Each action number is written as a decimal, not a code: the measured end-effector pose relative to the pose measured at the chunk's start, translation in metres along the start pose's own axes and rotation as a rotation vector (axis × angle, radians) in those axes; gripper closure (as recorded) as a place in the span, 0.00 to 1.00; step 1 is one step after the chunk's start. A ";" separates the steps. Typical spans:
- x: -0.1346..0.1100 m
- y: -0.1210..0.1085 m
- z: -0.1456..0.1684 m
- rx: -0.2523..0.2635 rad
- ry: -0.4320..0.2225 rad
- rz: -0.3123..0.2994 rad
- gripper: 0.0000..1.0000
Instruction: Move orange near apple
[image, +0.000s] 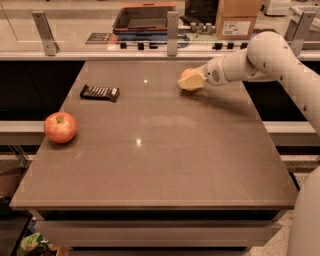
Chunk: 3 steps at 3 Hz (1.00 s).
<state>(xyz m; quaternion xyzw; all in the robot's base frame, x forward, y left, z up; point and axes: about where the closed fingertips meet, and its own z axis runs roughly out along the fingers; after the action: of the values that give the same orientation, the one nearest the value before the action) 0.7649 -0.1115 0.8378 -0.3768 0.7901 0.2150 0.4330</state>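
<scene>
The orange (185, 75) is at the far right-centre of the table, mostly covered by my gripper (191, 81), whose pale fingers are closed around it at table level. Only the orange's upper left side shows. The white arm reaches in from the right. The red apple (60, 127) with yellowish patches and a stem stands upright near the table's left edge, far from the orange and the gripper.
A dark flat bar-shaped packet (100, 92) lies on the brown table (160, 165) at the back left. Behind the table a counter holds a dark tray (142, 17), a cardboard box (235, 20) and metal posts (172, 30).
</scene>
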 end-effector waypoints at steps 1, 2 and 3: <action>0.000 0.000 0.000 0.000 0.000 0.000 1.00; -0.001 0.000 0.000 -0.001 0.000 0.000 1.00; -0.001 0.001 0.000 -0.001 0.001 -0.001 1.00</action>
<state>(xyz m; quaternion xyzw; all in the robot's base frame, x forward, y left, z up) 0.7649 -0.1105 0.8381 -0.3774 0.7900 0.2153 0.4326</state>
